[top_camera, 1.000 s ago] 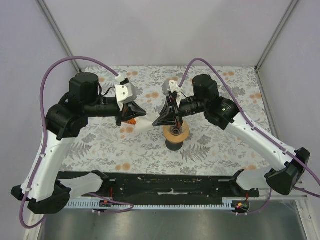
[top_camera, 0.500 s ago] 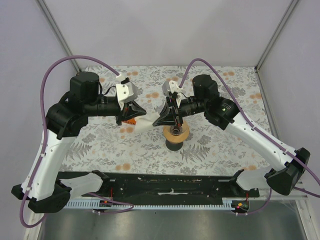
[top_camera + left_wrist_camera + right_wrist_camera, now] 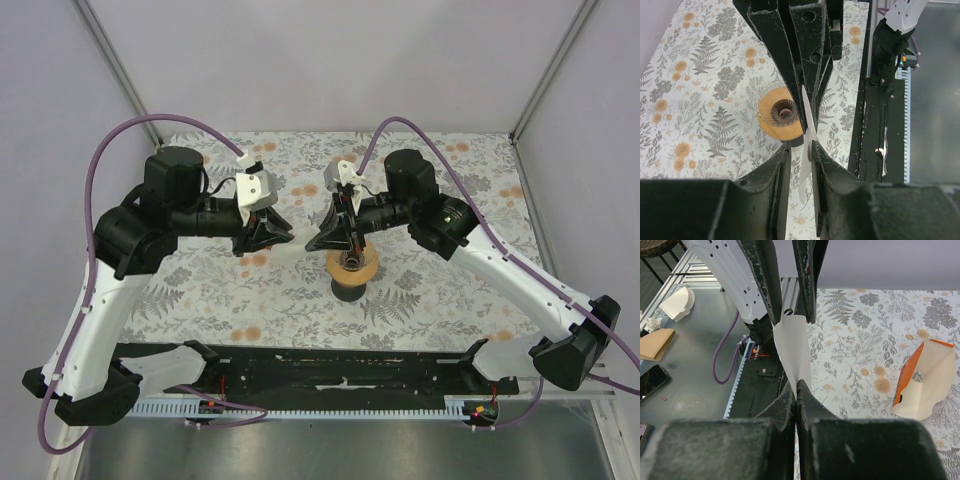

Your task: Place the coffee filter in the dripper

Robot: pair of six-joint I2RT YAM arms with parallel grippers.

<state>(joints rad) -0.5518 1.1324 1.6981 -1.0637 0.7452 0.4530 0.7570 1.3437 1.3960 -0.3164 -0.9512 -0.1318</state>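
The coffee filter, a flat white paper sheet, hangs in the air between my two grippers. My right gripper is shut on its lower edge. My left gripper stands open around the other end of the filter; the paper lies near one finger with a gap to the other. The dripper, with a tan-orange rim and a black base, stands on the table just right of and below the grippers. In the left wrist view the dripper lies beneath the filter.
An orange and white pack lies open on the floral table cover behind the left gripper. A black rail runs along the near table edge. Off the table are loose paper filters and a phone.
The left gripper's jaws have parted and no longer pinch the filter. Its head has shifted slightly toward the near side. The right gripper still holds the filter in the same place.
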